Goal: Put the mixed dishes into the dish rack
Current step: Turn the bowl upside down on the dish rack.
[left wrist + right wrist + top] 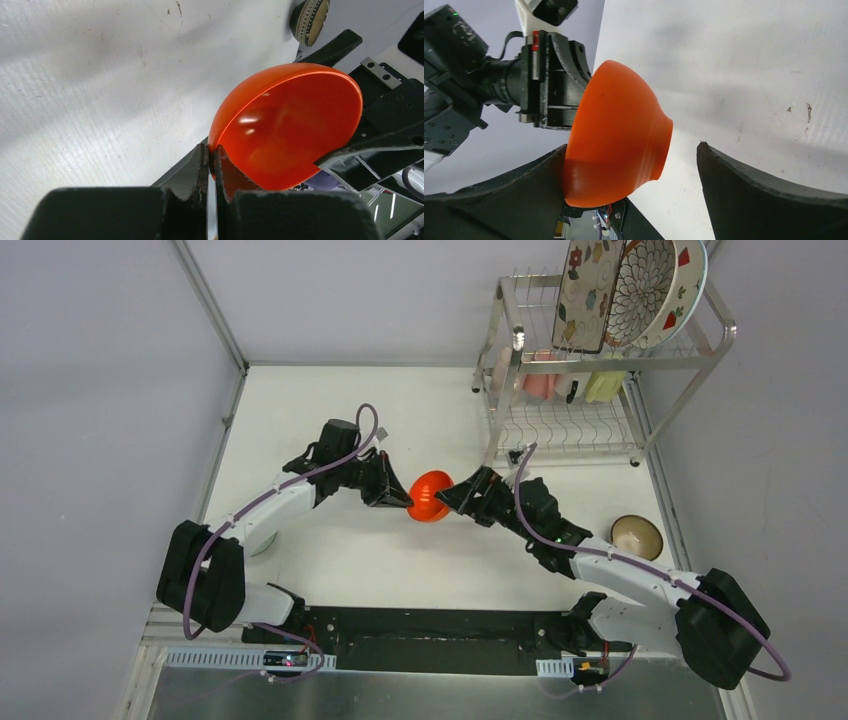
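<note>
Red-orange bowl (431, 497) hangs pinched at its rim by the closed left hand (210, 165); the wide-open right hand (452, 496) straddling it should clamp first.

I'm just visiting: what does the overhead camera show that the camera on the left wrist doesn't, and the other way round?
Only overhead: the dish rack at the far right, with two plates standing on top and cups on the shelf below. Only the left wrist: a close look at the left fingers pinched shut on the rim of the red-orange bowl, and the bowl's glossy inside. Both: that bowl held on its side, the open right fingers on either side of it, and the dark brown bowl on the table.
</note>
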Robot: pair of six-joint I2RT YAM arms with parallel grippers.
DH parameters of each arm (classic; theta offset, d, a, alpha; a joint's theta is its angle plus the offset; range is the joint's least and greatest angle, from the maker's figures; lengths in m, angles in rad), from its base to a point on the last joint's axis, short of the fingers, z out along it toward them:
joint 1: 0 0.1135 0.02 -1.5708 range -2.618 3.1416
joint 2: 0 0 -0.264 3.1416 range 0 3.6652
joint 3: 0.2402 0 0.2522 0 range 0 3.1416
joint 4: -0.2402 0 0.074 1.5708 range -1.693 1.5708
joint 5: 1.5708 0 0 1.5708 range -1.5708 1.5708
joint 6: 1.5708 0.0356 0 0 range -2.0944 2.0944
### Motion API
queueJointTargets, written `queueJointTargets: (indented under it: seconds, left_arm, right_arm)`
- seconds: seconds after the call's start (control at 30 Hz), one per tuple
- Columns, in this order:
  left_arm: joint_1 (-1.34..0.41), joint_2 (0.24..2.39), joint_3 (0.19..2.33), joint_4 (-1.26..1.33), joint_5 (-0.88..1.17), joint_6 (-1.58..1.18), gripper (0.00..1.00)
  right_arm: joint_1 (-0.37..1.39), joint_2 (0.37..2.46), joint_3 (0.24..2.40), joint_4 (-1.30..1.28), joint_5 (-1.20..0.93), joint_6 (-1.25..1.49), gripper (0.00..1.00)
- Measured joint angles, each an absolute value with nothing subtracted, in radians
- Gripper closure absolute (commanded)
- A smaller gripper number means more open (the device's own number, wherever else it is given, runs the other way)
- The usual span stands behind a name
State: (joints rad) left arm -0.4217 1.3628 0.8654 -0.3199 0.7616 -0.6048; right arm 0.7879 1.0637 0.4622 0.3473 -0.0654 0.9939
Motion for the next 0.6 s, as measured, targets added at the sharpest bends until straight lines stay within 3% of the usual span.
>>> queueJointTargets:
  seconds: [0.07,0.1,0.23,0.3,0.4,0.5,0.6]
  left_arm:
    - [-0.422,1.351,0.857,-0.313,0.761,-0.610,1.00]
    - [-0.422,1.349,0.853,-0.311,0.760,-0.612,1.00]
    - [-0.418,1.349,0.838,-0.312,0.760,-0.617,1.00]
    - [-0.417,1.348,0.834,-0.317,0.760,-0.617,1.00]
    - [-0.417,1.348,0.834,-0.316,0.757,-0.617,1.00]
    - [-0.417,1.348,0.831,-0.313,0.757,-0.618,1.00]
    - [-0.418,1.347,0.825,-0.307,0.758,-0.625,1.00]
  right_arm:
    - [0.788,1.083,0.462,0.349,-0.065,0.997,0.07]
    - [0.790,1.093,0.462,0.354,-0.065,0.997,0.24]
    - [0.801,1.135,0.464,0.392,-0.105,1.032,0.44]
    - [0.803,1.145,0.464,0.393,-0.113,1.044,0.49]
    - [0.801,1.149,0.461,0.396,-0.113,1.058,0.47]
    - [0.801,1.148,0.459,0.398,-0.112,1.067,0.30]
    - [0.802,1.146,0.456,0.409,-0.125,1.083,0.26]
